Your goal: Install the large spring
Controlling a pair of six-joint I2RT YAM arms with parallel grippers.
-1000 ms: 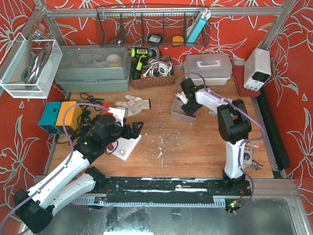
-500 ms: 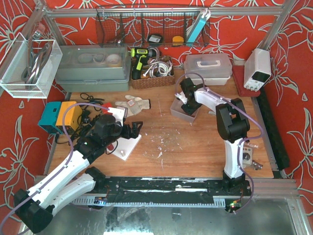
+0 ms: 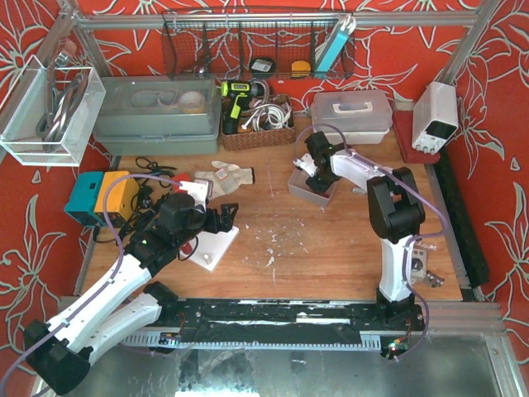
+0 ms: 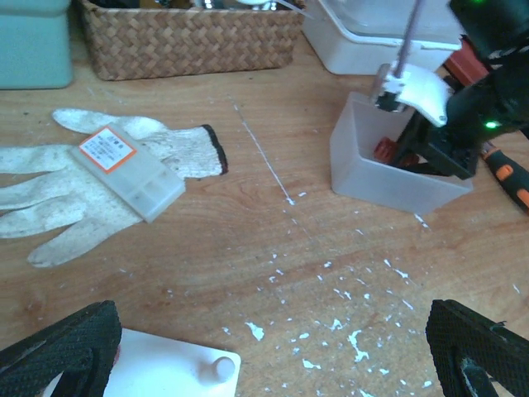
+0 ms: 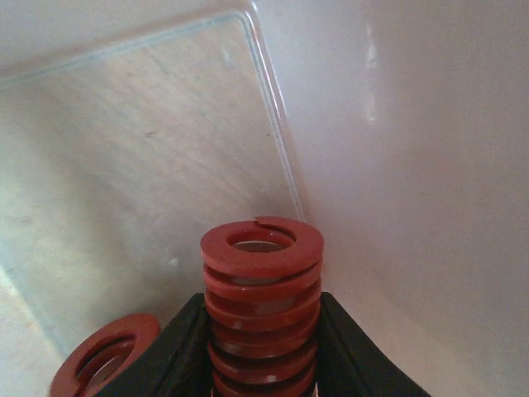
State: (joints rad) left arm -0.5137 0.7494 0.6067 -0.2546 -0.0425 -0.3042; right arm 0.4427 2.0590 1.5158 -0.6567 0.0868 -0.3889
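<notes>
The large spring (image 5: 262,281) is red and flat-wound with a split top coil. It stands upright inside the translucent bin (image 4: 364,174) on the desk (image 4: 248,240), pinched by the right gripper (image 5: 262,356). Its lower coils are cut off, as is a second red coil (image 5: 103,360). The left gripper (image 4: 269,351) is spread wide
</notes>
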